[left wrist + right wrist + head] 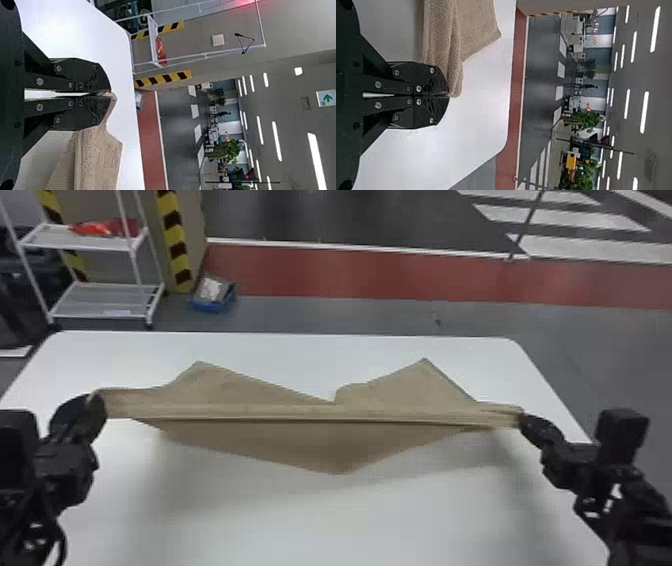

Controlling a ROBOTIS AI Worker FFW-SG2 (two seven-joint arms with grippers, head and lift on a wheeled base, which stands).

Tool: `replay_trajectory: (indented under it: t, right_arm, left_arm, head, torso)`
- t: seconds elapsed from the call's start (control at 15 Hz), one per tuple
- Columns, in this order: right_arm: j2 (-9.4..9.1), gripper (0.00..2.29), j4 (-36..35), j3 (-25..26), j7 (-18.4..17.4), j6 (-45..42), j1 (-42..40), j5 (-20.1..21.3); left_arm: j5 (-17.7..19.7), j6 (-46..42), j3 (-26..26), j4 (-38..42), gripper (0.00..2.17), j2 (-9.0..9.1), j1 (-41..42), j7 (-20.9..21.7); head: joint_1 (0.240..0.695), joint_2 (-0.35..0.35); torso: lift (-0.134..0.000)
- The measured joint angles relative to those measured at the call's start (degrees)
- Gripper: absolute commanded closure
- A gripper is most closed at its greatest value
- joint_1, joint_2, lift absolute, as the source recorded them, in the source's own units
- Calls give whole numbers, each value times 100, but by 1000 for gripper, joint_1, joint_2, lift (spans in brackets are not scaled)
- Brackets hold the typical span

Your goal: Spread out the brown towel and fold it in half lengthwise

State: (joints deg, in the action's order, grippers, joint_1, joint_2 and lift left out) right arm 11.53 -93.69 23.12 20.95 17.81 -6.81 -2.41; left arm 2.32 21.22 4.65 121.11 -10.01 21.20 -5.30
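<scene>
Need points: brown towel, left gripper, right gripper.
Brown towel [320, 445]: head view, on the flap nearest the robot, below the taut band.
Left gripper [108, 93]: left wrist view, midway between the fingertips.
Right gripper [447, 95]: right wrist view, midway between the fingertips.

each wrist view's edge cuts off part of the brown towel [101, 158].

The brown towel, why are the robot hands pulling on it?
The robot has the brown towel pinched at both ends. Its left gripper holds one end and its right gripper holds the other, so the cloth stretches between them over the white table. It isn't flat or neatly folded yet: two pointed corners stick out on the far side and one hangs on the near side. It's probably spreading the towel out so it can fold it.
</scene>
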Motion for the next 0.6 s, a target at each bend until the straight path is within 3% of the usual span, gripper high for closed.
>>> replay_trajectory:
  t: [0.2,0.4,0.6]
  right_arm:
    - [-63,1652,-361,21,33,29,-399,-93]
    - [-277,1652,-798,-50,49,-35,-784,-139]
    - [-318,1652,-1080,-41,51,84,-835,-220]
  left_arm:
    - [4,-11,-188,198,1089,59,264,-48]
    - [-43,36,-526,393,1089,76,444,-182]
    - [6,167,-523,549,1089,77,409,-167]
  head:
    - [695,-171]
    - [695,-184]
    - [695,-182]
  torso:
    - [-125]
    - [-125]
    - [-125]
